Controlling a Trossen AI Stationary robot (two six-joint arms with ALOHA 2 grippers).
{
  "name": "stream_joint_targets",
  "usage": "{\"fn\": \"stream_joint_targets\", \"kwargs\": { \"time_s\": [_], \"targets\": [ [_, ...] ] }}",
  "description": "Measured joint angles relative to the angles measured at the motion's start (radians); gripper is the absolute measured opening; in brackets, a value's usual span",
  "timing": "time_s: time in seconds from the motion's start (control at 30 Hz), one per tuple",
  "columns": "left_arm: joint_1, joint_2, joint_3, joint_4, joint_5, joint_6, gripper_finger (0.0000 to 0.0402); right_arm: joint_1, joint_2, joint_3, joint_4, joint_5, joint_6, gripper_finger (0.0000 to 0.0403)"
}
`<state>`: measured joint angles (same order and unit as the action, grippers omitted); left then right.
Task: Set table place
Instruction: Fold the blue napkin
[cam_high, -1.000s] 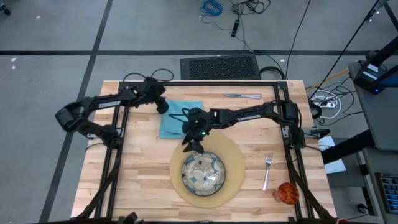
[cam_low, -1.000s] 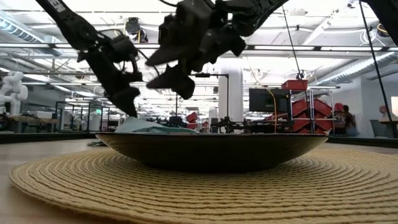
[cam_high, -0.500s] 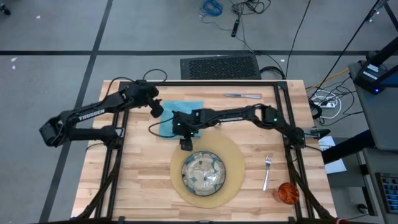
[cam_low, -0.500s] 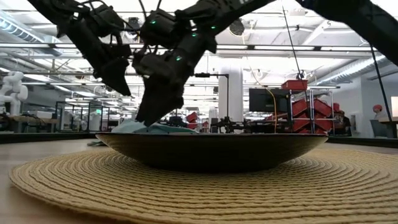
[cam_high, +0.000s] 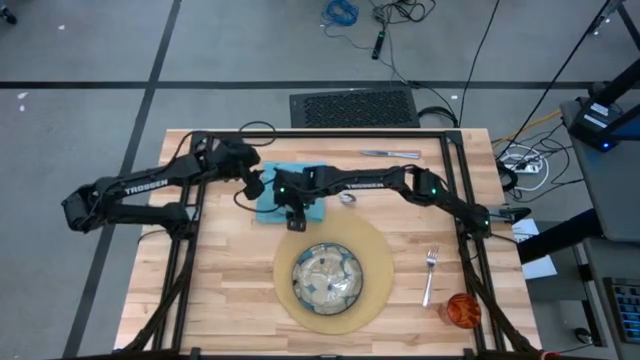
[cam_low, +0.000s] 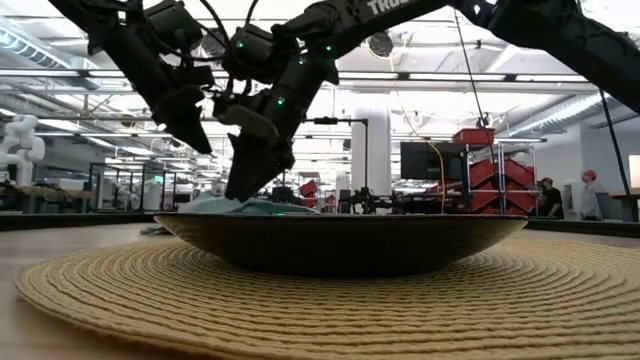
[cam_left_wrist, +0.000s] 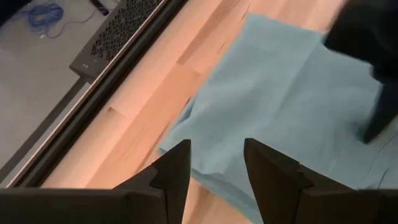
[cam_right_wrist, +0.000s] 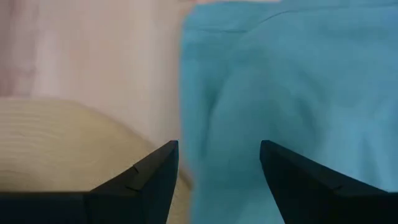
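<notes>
While over one napkin (cam_high: 283, 192): two hands (open).

Two black jointed arms, white lettering, green lights, black cables.

The right gripper (cam_high: 297, 222) is sliding off the placemat (cam_high: 382, 262) and away from the plate (cam_high: 327, 276), and is now coming down over the near edge of the teal napkin (cam_high: 272, 200), fingers spread wide. The left gripper (cam_high: 254, 186) is easing along the napkin's left side toward it, so the two are closing in together. The right arm is uncovering a spoon (cam_high: 347, 198) just beside the napkin.
</notes>
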<state>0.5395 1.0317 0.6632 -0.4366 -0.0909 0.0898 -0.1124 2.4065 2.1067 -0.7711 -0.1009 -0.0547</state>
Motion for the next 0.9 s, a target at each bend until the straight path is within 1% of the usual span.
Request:
{"fn": "stream_joint_targets", "kwargs": {
  "time_s": [0.13,0.3,0.5,0.67,0.73,0.83,0.9],
  "targets": [
    [-0.018,0.000,0.000,0.002,-0.001,-0.006,0.0138,0.014,0.002,0.000,-0.008,0.035,-0.017,0.0219],
    [-0.049,0.000,0.000,-0.001,-0.001,-0.030,0.0138,-0.013,0.027,0.000,-0.015,0.110,-0.032,0.0219],
    [-0.093,0.000,0.000,-0.026,-0.002,-0.032,0.0137,-0.031,0.035,-0.002,-0.016,0.142,-0.045,0.0219],
    [-0.117,0.000,0.000,-0.026,-0.003,-0.033,0.0137,-0.032,0.036,-0.002,-0.016,0.253,-0.087,0.0218],
    [-0.122,0.000,0.000,-0.026,-0.002,-0.033,0.0137,-0.031,0.036,-0.002,-0.012,0.276,-0.088,0.0212],
    [-0.134,0.000,0.000,-0.029,-0.001,-0.034,0.0137,-0.033,0.036,-0.002,0.000,0.283,-0.068,0.0189],
    [-0.144,0.000,0.000,-0.047,0.021,-0.050,0.0137,-0.036,0.036,-0.002,0.032,0.284,-0.055,0.0172]
  ]
}}
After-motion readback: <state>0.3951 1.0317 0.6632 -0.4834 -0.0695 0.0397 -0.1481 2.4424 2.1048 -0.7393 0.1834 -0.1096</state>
